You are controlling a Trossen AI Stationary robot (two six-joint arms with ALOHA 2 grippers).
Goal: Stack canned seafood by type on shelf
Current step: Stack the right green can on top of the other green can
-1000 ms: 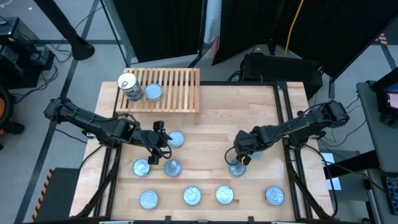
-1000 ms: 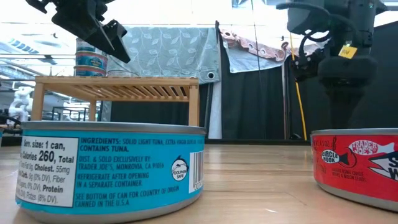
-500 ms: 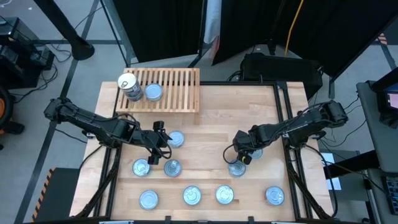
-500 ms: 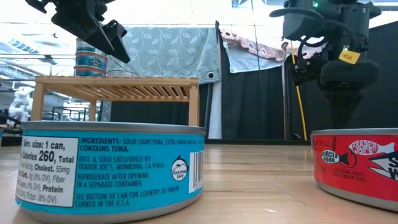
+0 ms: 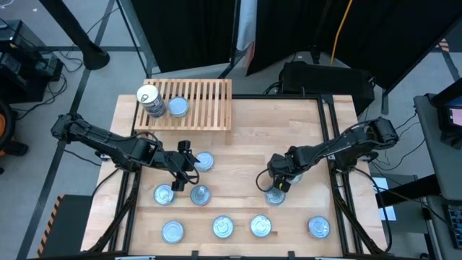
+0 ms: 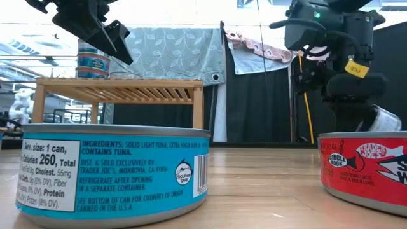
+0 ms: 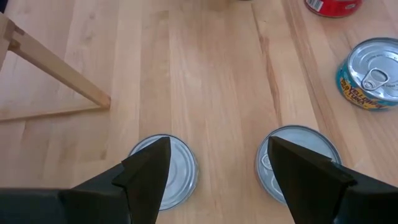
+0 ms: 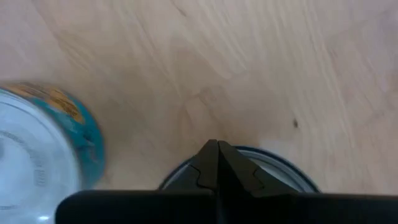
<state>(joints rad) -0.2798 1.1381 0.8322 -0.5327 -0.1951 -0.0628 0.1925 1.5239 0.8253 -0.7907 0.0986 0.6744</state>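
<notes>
The slatted wooden shelf (image 5: 198, 103) stands at the table's far left, with a stack of cans (image 5: 149, 100) and a single can (image 5: 177, 107) on top. My left gripper (image 5: 189, 166) hangs open above the table among three silver-topped cans (image 5: 204, 162) (image 5: 164, 194) (image 5: 200, 194); two of them (image 7: 177, 168) (image 7: 305, 158) show past its fingers (image 7: 152, 165). My right gripper (image 5: 278, 185) is shut and points down at a can (image 5: 275, 196) right of centre. A blue-sided can (image 8: 37, 149) lies close beside it. My right gripper comes from above with its shut fingertips (image 8: 217, 155) on the top of a can, at its rim (image 8: 261, 160). In the low view that can (image 6: 383, 119) stands tipped beside the fingers, one side raised off the table.
Several more cans lie in a row along the near edge (image 5: 172, 231) (image 5: 222, 227) (image 5: 260, 225) (image 5: 319, 227). A blue-labelled can (image 6: 114, 175) and a red one (image 6: 365, 168) fill the low view's foreground. Black rails (image 5: 336, 144) run along the table's sides.
My right gripper has sunk a little toward the can below it and rolled slightly, staying shut. The can beside its fingers now shows tipped up in the low view, where none showed before.
</notes>
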